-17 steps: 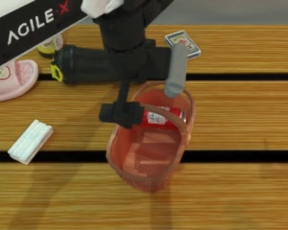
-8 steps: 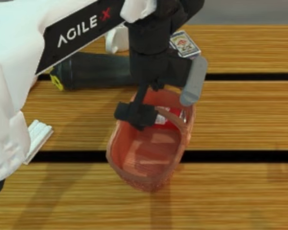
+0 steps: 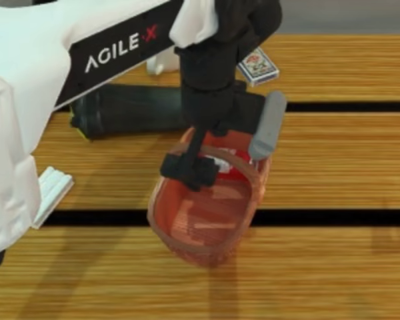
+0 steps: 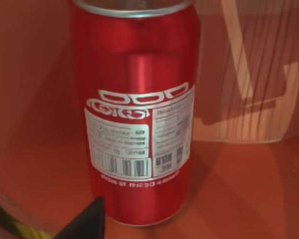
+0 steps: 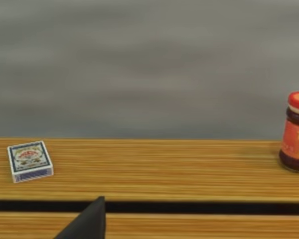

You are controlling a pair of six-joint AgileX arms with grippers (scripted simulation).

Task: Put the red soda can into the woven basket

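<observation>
My left gripper (image 3: 195, 170) hangs over the far end of the woven basket (image 3: 165, 223) at mid-surface; the red soda can (image 4: 137, 119) sits low inside, under the hoop handle, orange mesh behind it in the left wrist view; I cannot tell whether my fingers pinch it or have spread, nor whether its base rests on the basket floor. By my judgement the carry is done; what remains is letting go, if not already done, and lifting clear of the handle. My right arm is parked, its camera facing a card box (image 5: 30, 161) and a red-lidded jar (image 5: 296, 132).
</observation>
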